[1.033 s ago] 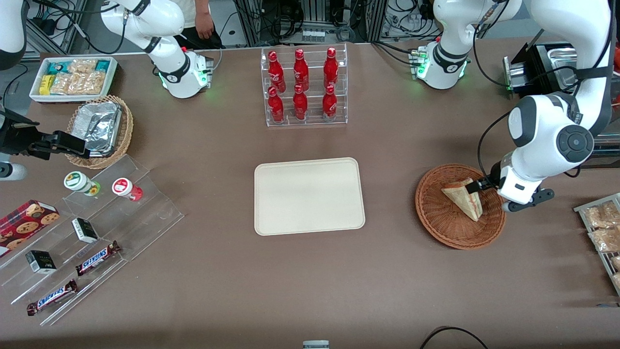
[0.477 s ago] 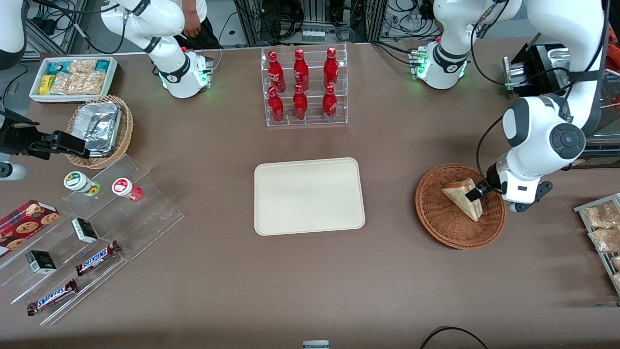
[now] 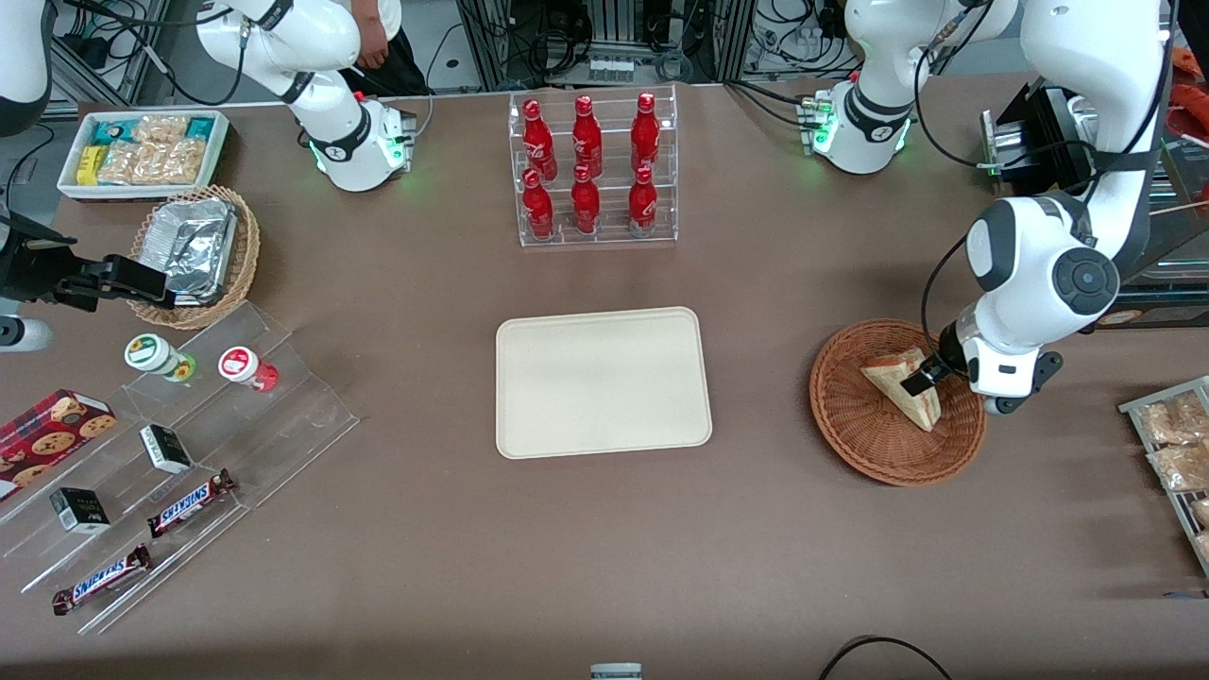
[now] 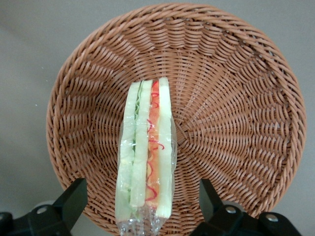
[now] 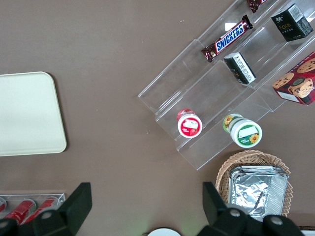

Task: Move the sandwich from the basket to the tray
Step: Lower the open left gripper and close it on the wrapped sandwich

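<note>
Sandwich wedge of pale bread with red, orange and green filling lies in the round reddish-brown wicker basket, at the front view's right. Left gripper is well above it, fingers spread wide and clear of the bread. Cream-beige rectangular tray sits at frame centre.

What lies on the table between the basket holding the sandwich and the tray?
Nothing: the front view shows only bare brown table between the basket and the tray. The gripper is open above the sandwich in the basket.
</note>
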